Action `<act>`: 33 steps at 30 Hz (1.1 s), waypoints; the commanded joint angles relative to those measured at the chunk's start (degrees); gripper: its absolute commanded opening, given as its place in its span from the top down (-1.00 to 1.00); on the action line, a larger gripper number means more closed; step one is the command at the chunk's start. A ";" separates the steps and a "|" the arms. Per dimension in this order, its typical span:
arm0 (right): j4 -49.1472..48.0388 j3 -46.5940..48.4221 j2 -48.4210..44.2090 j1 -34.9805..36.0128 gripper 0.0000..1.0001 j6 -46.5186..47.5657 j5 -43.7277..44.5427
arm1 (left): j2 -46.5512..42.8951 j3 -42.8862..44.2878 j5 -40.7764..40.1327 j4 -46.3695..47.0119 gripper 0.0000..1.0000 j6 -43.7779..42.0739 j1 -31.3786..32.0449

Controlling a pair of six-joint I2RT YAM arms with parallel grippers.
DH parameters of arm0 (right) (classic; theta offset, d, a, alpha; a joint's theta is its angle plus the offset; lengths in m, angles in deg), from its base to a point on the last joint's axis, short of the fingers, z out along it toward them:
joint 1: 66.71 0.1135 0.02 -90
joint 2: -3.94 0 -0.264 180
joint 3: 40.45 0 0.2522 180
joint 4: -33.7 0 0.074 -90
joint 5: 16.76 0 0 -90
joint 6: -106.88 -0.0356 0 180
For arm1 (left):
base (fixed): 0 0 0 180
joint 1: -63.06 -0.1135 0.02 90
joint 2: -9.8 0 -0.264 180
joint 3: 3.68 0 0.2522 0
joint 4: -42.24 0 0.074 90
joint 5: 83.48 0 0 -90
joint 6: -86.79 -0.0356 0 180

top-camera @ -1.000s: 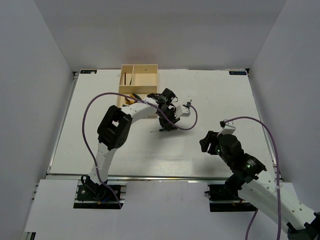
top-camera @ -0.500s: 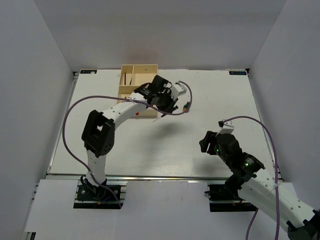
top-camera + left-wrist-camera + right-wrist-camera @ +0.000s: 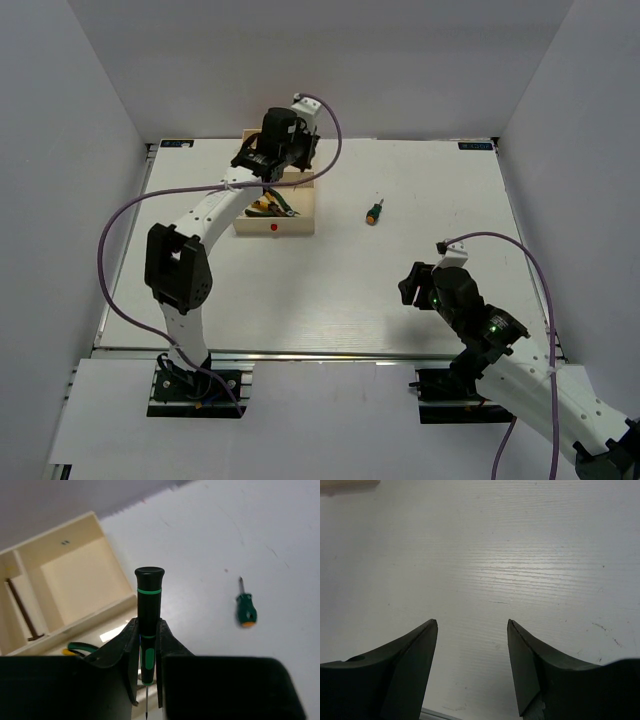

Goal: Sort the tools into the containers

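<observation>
My left gripper (image 3: 147, 630) is shut on the thin green-and-black screwdriver (image 3: 148, 610), held above the cream tray (image 3: 75, 625); in the top view the gripper (image 3: 268, 165) hangs over the tray's (image 3: 300, 222) back compartments. A dark hex key (image 3: 20, 607) lies in the small left compartment. Green- and yellow-handled pliers (image 3: 270, 206) lie in the large front compartment. The stubby green screwdriver (image 3: 373, 212) lies on the table right of the tray, also in the left wrist view (image 3: 246, 610). My right gripper (image 3: 472, 625) is open and empty over bare table.
White walls close in the table on three sides. The left arm's purple cable (image 3: 130, 215) loops over the table's left part. The right arm (image 3: 460, 300) sits low at the near right. A red dot (image 3: 273, 226) marks the tray's front rim.
My left gripper has carried the thin screwdriver from the table's middle back and left to above the tray. The stubby screwdriver now shows on the table. The right arm has not moved.
</observation>
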 commanded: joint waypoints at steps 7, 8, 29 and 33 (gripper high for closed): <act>-2.13 1.00 1.82 0.07 -0.28 0.25 0.01 | -3.10 -1.66 -15.31 25.14 1.00 1.46 -2.91; -2.13 0.91 1.99 -0.10 -0.28 0.24 0.01 | -3.02 -2.46 -16.19 27.02 1.00 1.45 -3.52; -8.10 -0.15 9.73 -0.02 -0.28 2.18 -2.10 | 19.20 3.50 -13.65 43.74 1.00 0.22 -10.56; -8.45 -0.23 10.34 -0.02 -0.28 2.27 -2.19 | 22.12 5.44 -11.98 41.73 1.00 3.12 -11.09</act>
